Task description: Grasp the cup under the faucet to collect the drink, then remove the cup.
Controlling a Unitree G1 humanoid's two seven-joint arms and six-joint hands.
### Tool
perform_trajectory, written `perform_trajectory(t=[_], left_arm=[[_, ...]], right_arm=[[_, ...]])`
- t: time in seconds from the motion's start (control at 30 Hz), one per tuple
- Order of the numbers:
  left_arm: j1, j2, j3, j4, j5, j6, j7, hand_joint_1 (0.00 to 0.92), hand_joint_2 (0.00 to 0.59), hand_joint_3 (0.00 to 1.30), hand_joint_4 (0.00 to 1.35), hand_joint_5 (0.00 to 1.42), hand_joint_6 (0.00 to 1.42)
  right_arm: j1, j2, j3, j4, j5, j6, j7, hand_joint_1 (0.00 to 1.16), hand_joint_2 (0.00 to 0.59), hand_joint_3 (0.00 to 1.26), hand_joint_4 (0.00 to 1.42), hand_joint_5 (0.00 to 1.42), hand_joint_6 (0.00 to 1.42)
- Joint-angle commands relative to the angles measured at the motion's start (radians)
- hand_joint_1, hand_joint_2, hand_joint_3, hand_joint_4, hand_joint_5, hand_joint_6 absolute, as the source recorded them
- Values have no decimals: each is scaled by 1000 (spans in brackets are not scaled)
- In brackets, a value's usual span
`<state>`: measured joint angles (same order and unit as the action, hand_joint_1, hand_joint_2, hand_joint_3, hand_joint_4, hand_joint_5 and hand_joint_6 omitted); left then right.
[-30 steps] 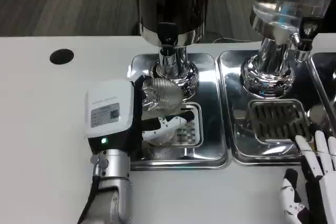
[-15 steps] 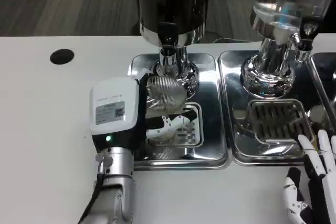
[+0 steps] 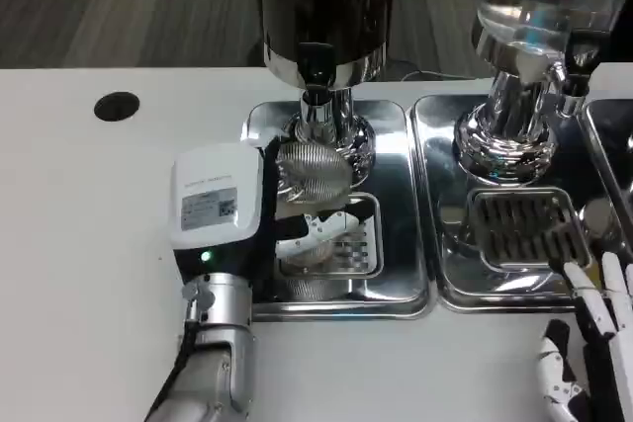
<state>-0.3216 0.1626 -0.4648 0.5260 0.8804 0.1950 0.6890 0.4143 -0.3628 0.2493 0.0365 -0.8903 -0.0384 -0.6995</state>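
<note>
- Left robot hand (image 3: pixel 232 210) is gripping the cup (image 3: pixel 312 173) and nudging it closer under the faucet (image 3: pixel 316 66), so filling looks next.
- Right robot hand (image 3: pixel 593 333) is idling open on the tabletop (image 3: pixel 89 244).

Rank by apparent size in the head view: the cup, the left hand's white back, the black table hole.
1. Left hand white back, though it may sit nearer the camera.
2. Cup, partly hidden.
3. Black table hole.

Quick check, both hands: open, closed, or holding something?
Left hand: holds the ribbed cup under the faucet.
Right hand: open, fingers apart, holding nothing.
</note>
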Motion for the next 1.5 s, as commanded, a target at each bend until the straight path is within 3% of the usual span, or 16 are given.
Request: perform_trajectory(t=[0.03, 0.53, 0.7, 0.83, 1.1, 1.3, 1.5], left_arm=[[-4, 10, -13, -16, 22, 7, 12, 76, 91, 573, 565, 900, 1263], [22, 30, -46, -72, 87, 71, -8, 4, 50, 341, 290, 682, 1024], [35, 34, -43, -97, 81, 65, -15, 0, 27, 158, 67, 373, 532], [65, 46, -25, -155, 60, 49, -34, 0, 23, 128, 2, 277, 342], [199, 104, 34, -369, 43, -1, -58, 0, 31, 147, 0, 236, 259], [280, 146, 111, -493, -25, -170, -16, 0, 34, 184, 46, 249, 287], [274, 184, 161, -674, -27, -182, -176, 0, 39, 184, 8, 214, 250]], right_arm=[[4, 0, -9, 13, 13, -16, -7, 10, 543, 177, 0, 0, 77], [5, -1, -7, 13, 15, -28, -4, 11, 543, 284, 0, 0, 107], [7, -1, -7, 13, 14, -32, -8, 11, 543, 303, 0, 0, 122], [5, 0, -5, 9, 10, -31, -7, 11, 543, 306, 0, 0, 125], [-2, 11, 7, 5, -3, -24, -5, 11, 543, 307, 0, 0, 128], [5, 17, 14, -15, -18, -17, 0, 24, 544, 230, 32, 0, 120], [29, 8, 11, -66, -50, -7, 1, 41, 551, 160, 21, 0, 66]])
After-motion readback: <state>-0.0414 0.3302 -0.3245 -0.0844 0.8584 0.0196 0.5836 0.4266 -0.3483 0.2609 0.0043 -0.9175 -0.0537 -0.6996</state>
